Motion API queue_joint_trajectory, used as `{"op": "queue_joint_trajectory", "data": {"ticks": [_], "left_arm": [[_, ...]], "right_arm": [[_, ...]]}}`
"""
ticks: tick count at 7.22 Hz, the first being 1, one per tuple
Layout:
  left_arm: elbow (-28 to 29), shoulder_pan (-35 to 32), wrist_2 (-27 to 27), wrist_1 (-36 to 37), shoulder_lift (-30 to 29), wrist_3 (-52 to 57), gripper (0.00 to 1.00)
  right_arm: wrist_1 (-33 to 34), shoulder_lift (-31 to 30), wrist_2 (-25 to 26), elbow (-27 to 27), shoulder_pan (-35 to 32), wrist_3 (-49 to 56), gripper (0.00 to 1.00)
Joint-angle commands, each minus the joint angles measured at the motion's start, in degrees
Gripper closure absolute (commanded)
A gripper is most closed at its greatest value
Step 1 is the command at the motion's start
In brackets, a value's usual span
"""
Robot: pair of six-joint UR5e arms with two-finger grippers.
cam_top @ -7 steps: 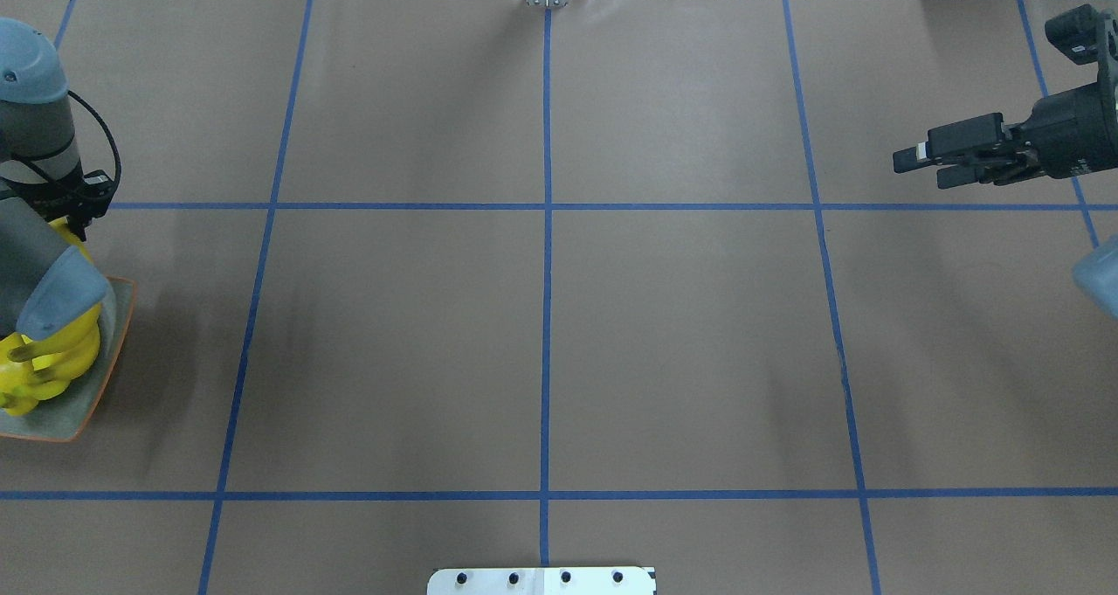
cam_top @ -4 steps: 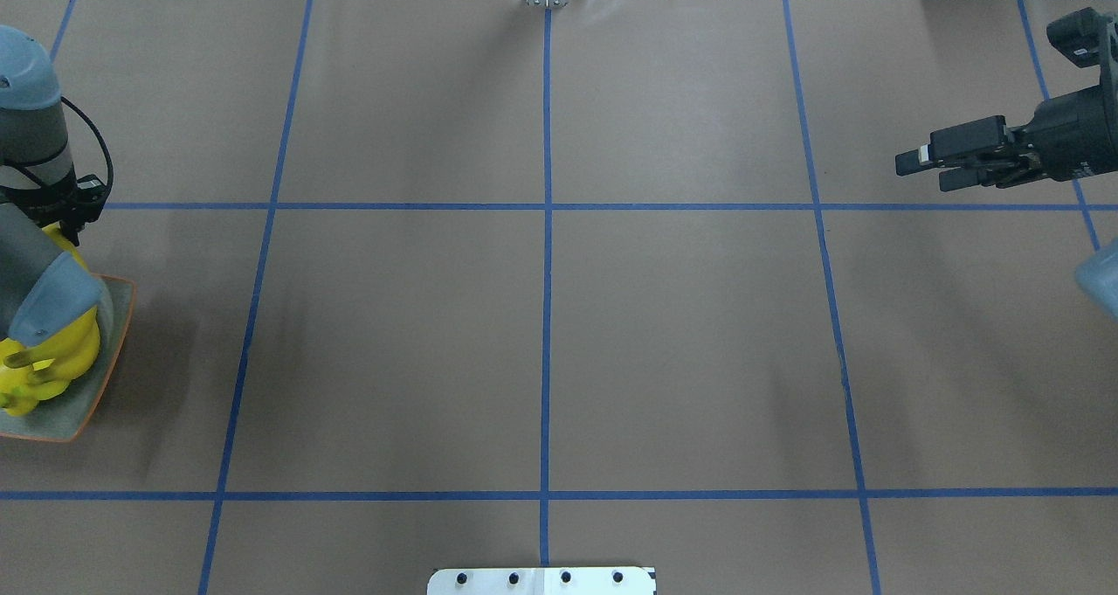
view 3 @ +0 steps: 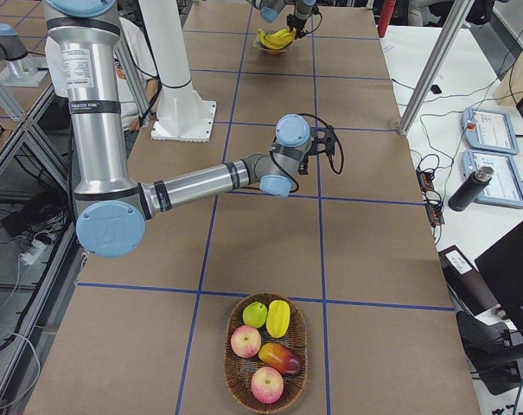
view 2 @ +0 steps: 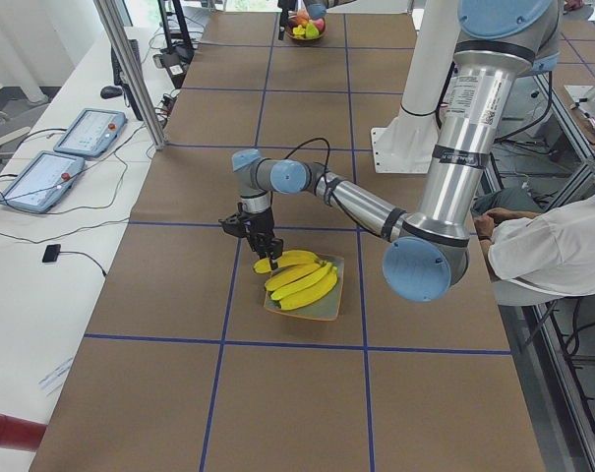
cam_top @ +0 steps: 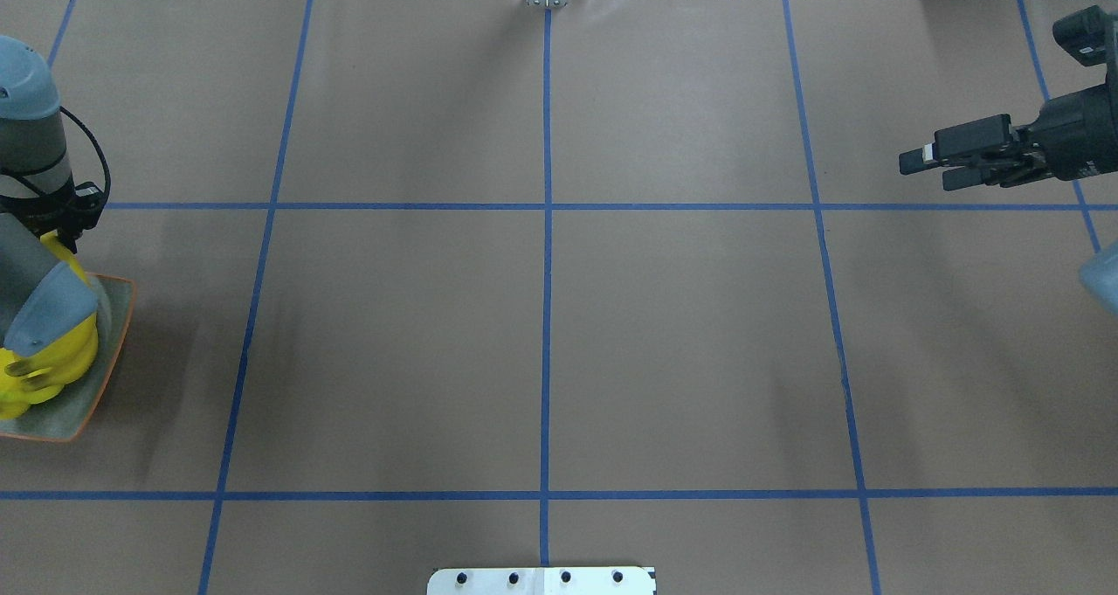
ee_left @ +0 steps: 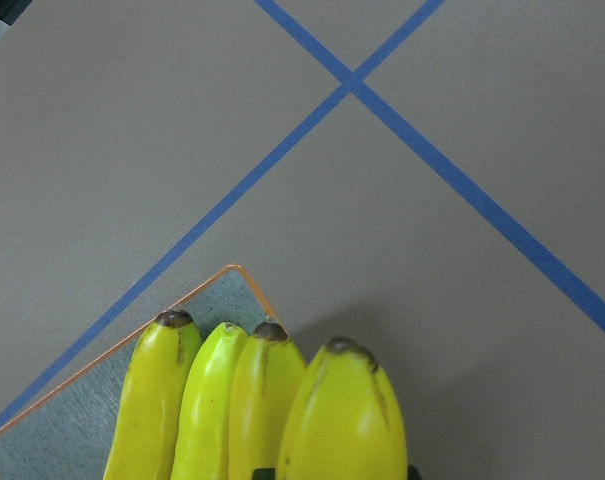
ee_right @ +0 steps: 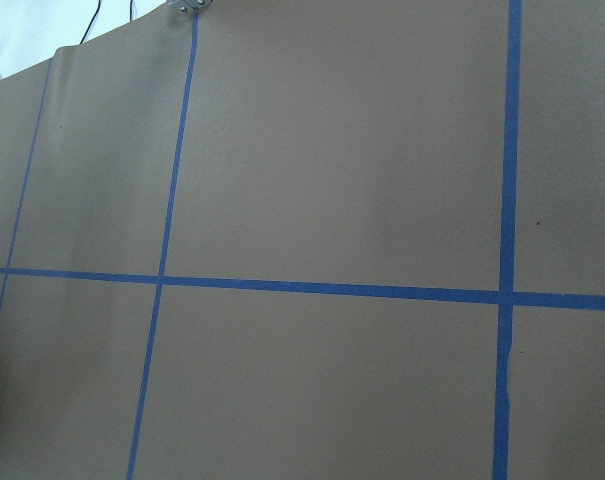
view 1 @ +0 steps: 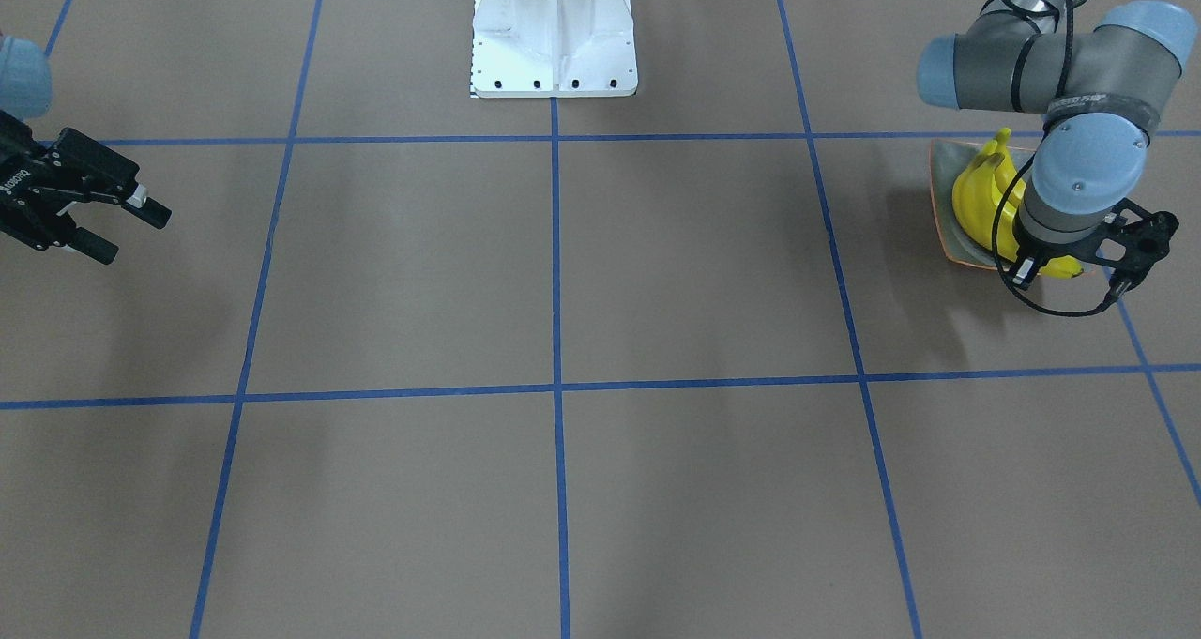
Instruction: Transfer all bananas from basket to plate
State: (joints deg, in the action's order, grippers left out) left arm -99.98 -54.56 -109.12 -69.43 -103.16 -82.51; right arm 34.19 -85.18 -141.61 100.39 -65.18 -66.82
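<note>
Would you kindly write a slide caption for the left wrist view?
Four bananas side by side, tips near a corner of the plate, blue tape lines crossing beyond.

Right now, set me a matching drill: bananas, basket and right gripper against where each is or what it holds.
Things:
1. bananas
2. basket
3. right gripper

Places or states:
A. open, over bare table
B. lying on the plate
C. holds apples and other fruit

Pairs: 1-B, 2-C, 3-A
</note>
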Motion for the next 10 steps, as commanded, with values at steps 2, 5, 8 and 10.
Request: {"op": "queue_joint_trajectory", "data": {"ticks": [2,5,8,10], "left_arm": [[0.0,0.2,0.0,-0.6,0.4,0.0,0.28],[-1.2,0.2,-0.1,-0.6,0.4,0.3,0.00],[-10.4,-0.9,-1.8,-1.5,0.2,6.3,0.00],[-11.2,-6.7,-10.5,-8.4,0.0,18.6,0.00]], "right_arm": [[0.0,-0.5,-0.8,0.3,-0.6,-0.2,0.00],[0.0,-0.6,-0.9,0.3,-0.7,-0.2,0.00],[0.7,-2.9,-0.9,-0.3,-7.0,0.2,0.00],[1.3,-3.2,-0.9,-7.2,-12.1,8.9,0.00]]}}
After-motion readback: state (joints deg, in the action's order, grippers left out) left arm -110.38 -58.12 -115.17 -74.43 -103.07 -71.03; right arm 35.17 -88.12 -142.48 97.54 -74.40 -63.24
